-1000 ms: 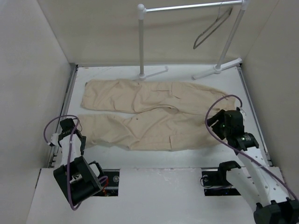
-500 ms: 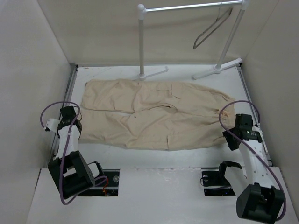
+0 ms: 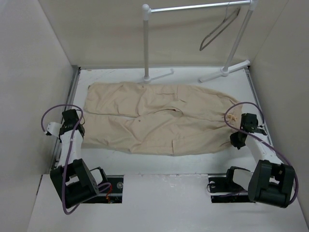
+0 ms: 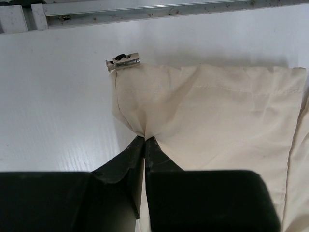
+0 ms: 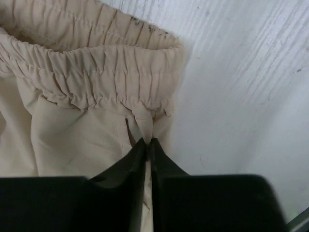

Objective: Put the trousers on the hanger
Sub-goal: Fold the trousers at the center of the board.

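The beige trousers (image 3: 159,116) lie spread flat on the white table, legs to the left and elastic waistband to the right. My left gripper (image 3: 81,129) is shut on the near leg's hem; in the left wrist view its tips (image 4: 145,140) pinch a fold of the trousers (image 4: 217,116). My right gripper (image 3: 234,137) is shut on the waistband's near end; in the right wrist view its tips (image 5: 146,142) bite just under the gathered band of the trousers (image 5: 87,87). The grey wire hanger (image 3: 219,29) hangs from the rack's rail at the back right.
The white tubular rack (image 3: 146,43) stands behind the trousers, with feet (image 3: 224,71) on the table's far edge. A small metal clip (image 4: 122,61) sits at the hem's corner. An aluminium rail (image 4: 145,9) runs along the table's left side. Walls enclose three sides.
Both grippers have closed on the cloth. The right arm swung out to the waistband's near end, and the near leg now lies closer to the far leg.
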Available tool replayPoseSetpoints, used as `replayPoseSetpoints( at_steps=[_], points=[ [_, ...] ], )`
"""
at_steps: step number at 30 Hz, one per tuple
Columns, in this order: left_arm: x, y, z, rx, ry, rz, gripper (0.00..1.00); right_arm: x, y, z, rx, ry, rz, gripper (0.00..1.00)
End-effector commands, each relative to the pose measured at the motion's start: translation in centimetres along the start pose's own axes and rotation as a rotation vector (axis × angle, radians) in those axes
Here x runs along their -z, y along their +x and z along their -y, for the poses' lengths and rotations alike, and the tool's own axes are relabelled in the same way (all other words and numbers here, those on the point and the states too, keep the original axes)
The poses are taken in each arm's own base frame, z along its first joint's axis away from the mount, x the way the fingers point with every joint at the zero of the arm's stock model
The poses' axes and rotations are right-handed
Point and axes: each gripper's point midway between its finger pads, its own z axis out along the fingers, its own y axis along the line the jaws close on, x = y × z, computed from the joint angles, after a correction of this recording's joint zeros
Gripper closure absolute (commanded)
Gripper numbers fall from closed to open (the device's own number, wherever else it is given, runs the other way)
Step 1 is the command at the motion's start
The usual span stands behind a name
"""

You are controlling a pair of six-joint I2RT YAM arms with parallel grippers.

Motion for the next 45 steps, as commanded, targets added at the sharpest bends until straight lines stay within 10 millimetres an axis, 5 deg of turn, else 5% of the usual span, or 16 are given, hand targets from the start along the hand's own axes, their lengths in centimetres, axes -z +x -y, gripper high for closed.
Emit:
replayPoseSetpoints(
  at_steps=[1,7,12,17,22,29,40,42,45],
  points=[
    [1.5,-1.7,0.2,0.03,0.024,0.044,0.99,0.3,-1.8,-1.4,-0.035,-0.065,0.053,0.93],
    [5.0,-5.4,1.4,0.016,0.082,0.126,1.0,6.7,-5.6,-2.3,-0.047,-0.14,0.195,0.98],
    [7.4,-9.7,4.0,-0.07,0.101,0.236,1.0,8.4,-7.9,-5.5,-0.029,-0.198,0.247,0.98],
    [7.6,-11.5,9.9,-0.148,0.115,0.265,1.0,9.5,-10.4,-9.7,-0.02,-0.239,0.283,0.98],
    [6.1,-12.5,18.0,-0.183,0.182,0.26,1.0,9.6,-13.3,-14.7,-0.007,-0.271,0.31,0.97],
    [3.6,-11.8,27.5,-0.291,0.246,0.248,1.0,6.2,-16.4,-22.6,0.053,-0.271,0.267,0.97],
    [-2.5,-9.4,35.4,-0.345,0.276,0.239,0.92,-0.8,-19.1,-31.3,0.107,-0.244,0.227,0.93],
    [-2.9,-8.4,37.0,-0.35,0.334,0.232,0.87,-2.1,-18.4,-32.1,0.108,-0.238,0.21,0.84],
    [-1.6,-7.9,39.2,-0.335,0.441,0.219,0.64,-2.2,-17.1,-32.9,0.104,-0.261,0.182,0.49]
  ],
)
